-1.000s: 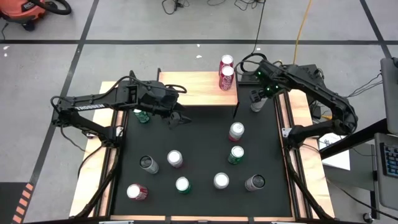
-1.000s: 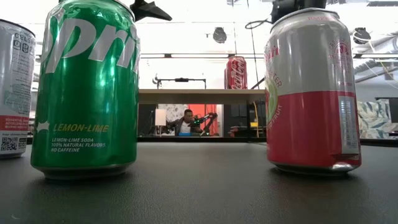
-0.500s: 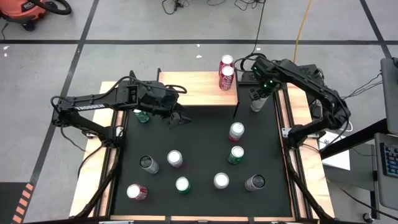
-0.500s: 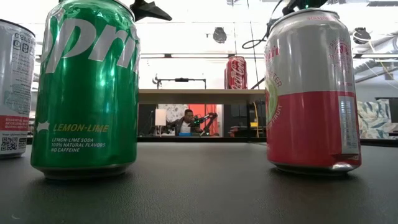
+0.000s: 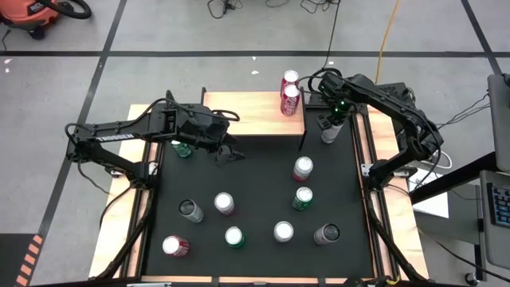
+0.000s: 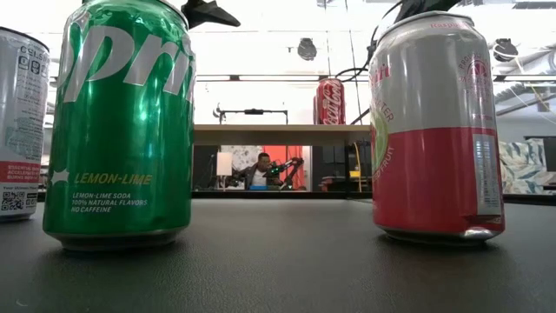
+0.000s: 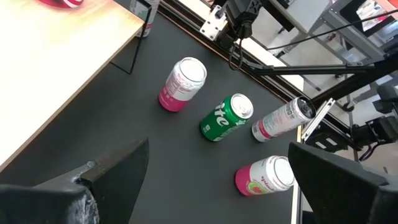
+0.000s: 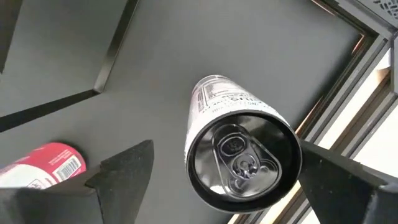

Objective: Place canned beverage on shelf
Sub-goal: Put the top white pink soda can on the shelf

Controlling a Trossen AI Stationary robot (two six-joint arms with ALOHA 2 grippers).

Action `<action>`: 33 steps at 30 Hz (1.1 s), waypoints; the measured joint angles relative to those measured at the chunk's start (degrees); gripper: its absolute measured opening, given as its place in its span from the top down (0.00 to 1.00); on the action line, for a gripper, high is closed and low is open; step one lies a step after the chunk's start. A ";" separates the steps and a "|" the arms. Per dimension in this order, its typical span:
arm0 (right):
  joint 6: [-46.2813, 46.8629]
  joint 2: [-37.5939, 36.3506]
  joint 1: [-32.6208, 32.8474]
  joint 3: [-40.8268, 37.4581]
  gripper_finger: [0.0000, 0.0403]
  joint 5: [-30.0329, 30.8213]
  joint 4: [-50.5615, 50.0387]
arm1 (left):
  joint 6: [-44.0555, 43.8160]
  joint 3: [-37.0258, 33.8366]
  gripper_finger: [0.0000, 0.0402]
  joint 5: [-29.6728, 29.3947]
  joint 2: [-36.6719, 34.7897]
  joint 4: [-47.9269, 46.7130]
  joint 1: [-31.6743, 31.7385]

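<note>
A: Black matting is seen to cover the table (image 5: 263, 167), and at its left the left gripper (image 5: 225, 151) is held just off the front edge of the shelf (image 5: 251, 112), its jaws spread wide with nothing between them.

B: Is anything placed on that shelf?

A: Two red cans (image 5: 290, 93) are stood at the right end of the light wood top, touching each other. In the low view one red can (image 6: 329, 101) is seen upright on the plank.

B: And further right?

A: A white and silver can (image 5: 330, 131) is stood on the mat just beside the shelf's right leg. The right gripper (image 5: 334, 112) is poised directly above it; in the right wrist view the can's top (image 8: 239, 155) is framed between the two fingers, which are parted and not touching it.

B: What else is laid out?

A: Other cans are scattered upright over the mat nearer the front, among them a green can (image 6: 122, 122) and a pink and white can (image 6: 434, 126).
</note>
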 joint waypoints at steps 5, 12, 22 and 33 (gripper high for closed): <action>-1.32 0.00 -1.33 0.00 0.11 0.16 0.23 | 0.02 0.01 0.04 -0.02 0.00 0.00 0.02; -1.90 0.00 -2.93 0.00 0.11 -1.27 0.48 | 0.52 0.02 0.04 0.00 0.00 0.00 0.00; -2.37 0.00 -3.29 0.00 0.12 -2.03 0.36 | 1.52 0.04 0.04 0.00 0.00 -0.02 0.01; -2.58 -0.02 -3.26 -3.26 0.23 -2.64 1.82 | 1.51 0.04 0.04 0.00 0.00 -0.02 0.00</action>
